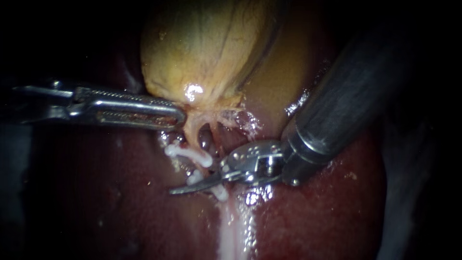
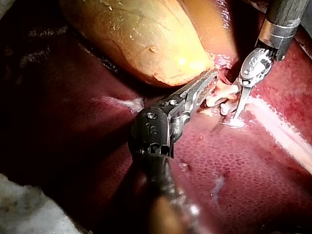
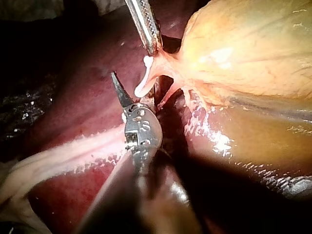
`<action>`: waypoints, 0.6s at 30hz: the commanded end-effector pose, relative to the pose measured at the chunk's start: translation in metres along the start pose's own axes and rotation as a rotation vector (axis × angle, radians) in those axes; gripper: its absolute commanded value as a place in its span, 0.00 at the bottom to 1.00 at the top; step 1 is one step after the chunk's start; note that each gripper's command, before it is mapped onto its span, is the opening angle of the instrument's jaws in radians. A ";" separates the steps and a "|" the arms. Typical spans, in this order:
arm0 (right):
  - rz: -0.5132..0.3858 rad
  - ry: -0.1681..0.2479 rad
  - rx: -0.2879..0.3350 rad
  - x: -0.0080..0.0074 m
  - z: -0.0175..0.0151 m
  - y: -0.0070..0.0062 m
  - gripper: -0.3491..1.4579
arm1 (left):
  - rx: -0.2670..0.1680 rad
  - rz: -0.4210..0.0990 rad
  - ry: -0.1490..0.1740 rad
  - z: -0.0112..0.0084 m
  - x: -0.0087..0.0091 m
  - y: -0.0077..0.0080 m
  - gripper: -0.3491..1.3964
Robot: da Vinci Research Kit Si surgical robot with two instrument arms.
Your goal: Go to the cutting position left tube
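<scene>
The left instrument point(image 1: 181, 117) carries a long, slim end effector of bright steel, slotted along its length and edged with fine teeth. Behind the end effector sits a rounded black wrist housing point(image 2: 150, 130) with round screw heads. The right instrument point(image 1: 179, 189) has a thick dark-grey shaft point(image 1: 351, 82), then a polished steel collar point(image 1: 308, 144), then a silver hinge block point(image 1: 250, 161) dotted with small rivets. Its end effector is short, curved, dark and pointed.
</scene>
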 end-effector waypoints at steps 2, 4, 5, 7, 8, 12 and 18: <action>0.007 -0.005 0.016 -0.0002 0.0005 0.0000 0.98 | 0.000 0.000 0.000 0.0001 0.0000 0.0000 0.00; 0.008 -0.007 0.029 -0.0002 0.0010 0.0000 0.98 | 0.001 0.000 0.000 0.0002 0.0000 0.0000 0.00; 0.009 -0.009 0.034 -0.0002 0.0012 0.0000 0.98 | -0.002 0.000 -0.001 0.0003 0.0000 0.0000 0.00; 0.005 -0.011 0.047 -0.0002 0.0015 0.0001 0.97 | -0.002 0.000 -0.001 0.0004 0.0000 0.0000 0.00; 0.007 -0.013 0.056 -0.0002 0.0016 0.0001 0.96 | -0.001 0.000 0.000 0.0004 0.0000 0.0000 0.00; 0.002 -0.014 0.065 0.0000 0.0020 0.0002 0.93 | -0.002 0.001 -0.001 0.0005 0.0000 -0.0001 0.00; 0.002 -0.014 0.065 0.0000 0.0020 0.0003 0.92 | -0.002 0.000 -0.001 0.0005 0.0000 -0.0001 0.00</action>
